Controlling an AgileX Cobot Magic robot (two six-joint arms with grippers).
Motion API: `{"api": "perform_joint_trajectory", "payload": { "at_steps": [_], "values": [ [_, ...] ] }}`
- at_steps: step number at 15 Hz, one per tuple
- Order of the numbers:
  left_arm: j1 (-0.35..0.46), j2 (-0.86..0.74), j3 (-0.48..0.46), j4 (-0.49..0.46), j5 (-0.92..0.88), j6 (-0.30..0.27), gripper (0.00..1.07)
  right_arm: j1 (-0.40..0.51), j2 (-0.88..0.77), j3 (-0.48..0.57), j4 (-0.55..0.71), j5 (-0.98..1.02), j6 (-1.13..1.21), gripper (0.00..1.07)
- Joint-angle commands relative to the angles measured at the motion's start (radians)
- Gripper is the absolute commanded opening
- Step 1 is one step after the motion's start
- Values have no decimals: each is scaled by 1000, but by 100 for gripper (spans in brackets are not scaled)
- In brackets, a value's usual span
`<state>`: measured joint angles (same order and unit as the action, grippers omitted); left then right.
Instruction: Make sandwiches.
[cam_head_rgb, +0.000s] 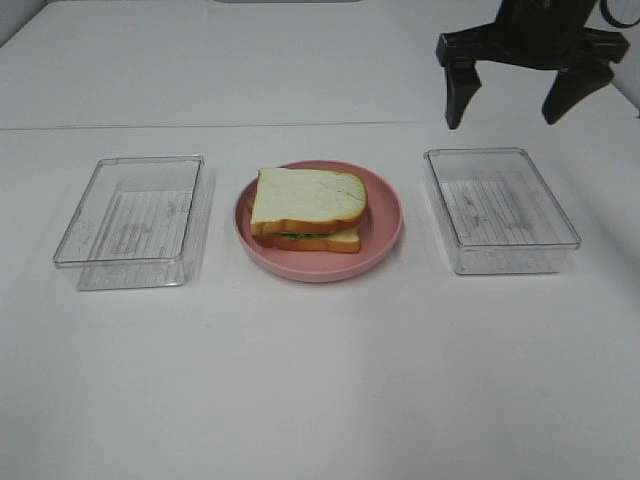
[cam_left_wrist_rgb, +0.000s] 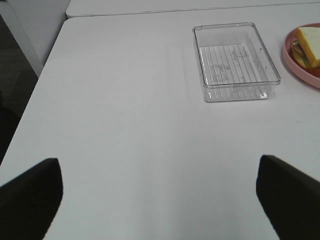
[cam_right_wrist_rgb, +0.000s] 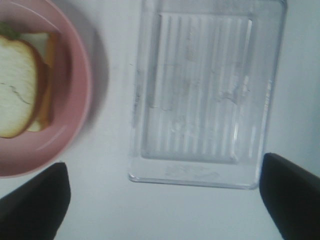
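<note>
The white table (cam_head_rgb: 320, 380) is filling the near ground. Two clear trays are sitting on it, the left tray (cam_head_rgb: 130, 222) and the right tray (cam_head_rgb: 500, 210), with a pink plate (cam_head_rgb: 385, 225) lying between them. The sandwich (cam_head_rgb: 308, 208) is resting on the plate. The right gripper (cam_head_rgb: 527, 105) is hanging spread wide beyond the right tray, holding nothing. The left gripper (cam_left_wrist_rgb: 160, 200) is also gaping wide, carrying nothing.

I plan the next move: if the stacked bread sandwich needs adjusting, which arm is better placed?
Probably the right: its open gripper hangs near the round pink plate with the sandwich.
</note>
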<state>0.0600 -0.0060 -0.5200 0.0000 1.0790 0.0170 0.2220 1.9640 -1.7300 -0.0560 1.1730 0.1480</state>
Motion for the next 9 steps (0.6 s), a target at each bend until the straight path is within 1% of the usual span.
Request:
{"api": "perform_joint_trajectory", "payload": {
  "at_steps": [1,2,3,4,5,6,7,8,9],
  "values": [
    [4,-14,3,-6,-4,1,98,-74,-4,-4,-23,36,14,99],
    [4,-14,3,-6,-4,1,98,-115,-5,-4,-22,56,6,99],
    [4,-14,3,-6,-4,1,98,-129,-5,-4,-18,79,-4,98],
    [4,-14,3,-6,-4,1,98,-166,-13,12,25,156,-51,98],
    [4,-14,3,-6,-4,1,98,-167,-30,33,42,156,-56,98],
    [4,-14,3,-6,-4,1,98,-167,-81,104,56,144,-67,97],
    [4,-14,3,-6,-4,1,98,-164,-199,240,80,85,-66,96],
    [4,-14,3,-6,-4,1,98,-164,-313,342,90,41,-66,96],
    [4,-14,3,-6,-4,1,98,-164,-375,400,90,19,-65,96]
  ]
}}
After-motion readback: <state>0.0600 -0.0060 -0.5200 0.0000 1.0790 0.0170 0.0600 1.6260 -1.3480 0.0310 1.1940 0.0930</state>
